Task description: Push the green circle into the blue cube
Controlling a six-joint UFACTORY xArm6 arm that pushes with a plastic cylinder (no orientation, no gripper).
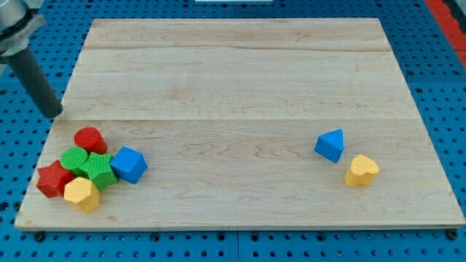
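Observation:
The green circle (73, 158) lies in a cluster at the view's bottom left, touching the green star (97, 169) on its right. The blue cube (129, 164) sits at the cluster's right side, beside the green star. My tip (52, 114) is at the board's left edge, above and left of the cluster, a short way from the red circle (90, 138).
A red star (52, 179) and a yellow hexagon (81, 194) sit at the cluster's lower left. A blue triangle (330, 145) and a yellow heart (361, 170) lie at the view's right. The wooden board (240, 80) rests on a blue pegboard.

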